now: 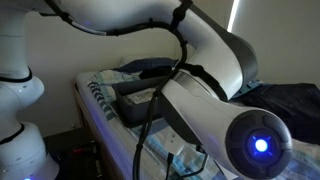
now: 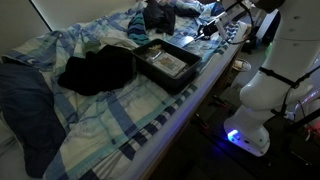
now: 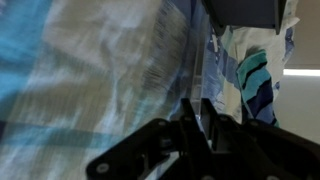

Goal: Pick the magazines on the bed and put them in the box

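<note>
wrist view: gripper [image 3: 200, 118] is keeping fingers pressed together at frame bottom over blurred sheet, anything pinched unclear | in an exterior view: box [image 2: 178, 86] is sitting mid-frame on bed [image 2: 120, 120], magazine [image 2: 168, 62] lying inside | in an exterior view: arm [image 1: 200, 60] is blocking most

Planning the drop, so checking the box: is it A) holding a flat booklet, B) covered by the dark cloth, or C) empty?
A: in an exterior view a flat tan-grey booklet lies inside the box, with the dark cloth beside it.

Home bedroom, wide bed [image 2: 165, 118], rumpled checked sheet [image 2: 105, 115], dark clothes heap [image 2: 95, 70]
</note>
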`<state>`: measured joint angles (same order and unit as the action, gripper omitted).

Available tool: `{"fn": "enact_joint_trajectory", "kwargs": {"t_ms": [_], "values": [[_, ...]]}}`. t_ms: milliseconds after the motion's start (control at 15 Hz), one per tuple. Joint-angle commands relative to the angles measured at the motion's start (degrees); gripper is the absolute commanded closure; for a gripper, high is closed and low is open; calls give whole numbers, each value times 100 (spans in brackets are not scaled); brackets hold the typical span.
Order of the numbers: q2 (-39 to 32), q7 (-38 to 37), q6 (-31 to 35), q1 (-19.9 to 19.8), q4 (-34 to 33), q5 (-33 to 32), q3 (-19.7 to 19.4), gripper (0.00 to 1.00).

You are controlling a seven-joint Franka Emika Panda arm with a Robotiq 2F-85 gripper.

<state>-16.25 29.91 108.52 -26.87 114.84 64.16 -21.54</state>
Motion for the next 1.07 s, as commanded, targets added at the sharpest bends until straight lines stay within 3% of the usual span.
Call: {"fn": "enact_joint_trajectory", "kwargs": {"t_ms": [0, 400, 1000], "values": [[222, -35, -31, -81, 12, 401, 14, 96], [377, 156, -126, -82, -3, 947, -13, 96], [1215, 73, -481, 51, 69, 1121, -52, 96]]}}
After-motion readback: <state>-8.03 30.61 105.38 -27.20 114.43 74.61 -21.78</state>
